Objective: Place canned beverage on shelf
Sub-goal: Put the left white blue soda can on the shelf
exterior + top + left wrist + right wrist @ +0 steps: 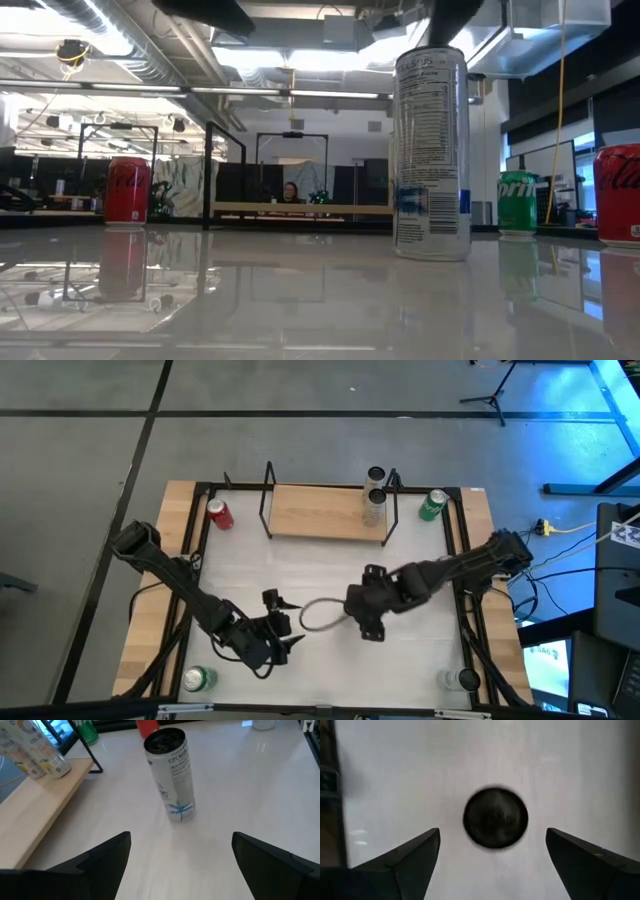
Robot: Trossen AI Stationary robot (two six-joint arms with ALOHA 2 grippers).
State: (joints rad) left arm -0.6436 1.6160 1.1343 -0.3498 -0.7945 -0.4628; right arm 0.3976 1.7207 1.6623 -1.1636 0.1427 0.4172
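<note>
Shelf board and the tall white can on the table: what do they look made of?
Shelf: light wood board, matte with visible grain, in a thin black rod frame, likely metal. Tall white can: probably aluminium, glossy printed wall, dark top.

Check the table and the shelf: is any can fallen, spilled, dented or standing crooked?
Nothing stands out. The tall white can stands upright on the table, the two cans on the shelf are upright too, and no liquid shows anywhere.
</note>
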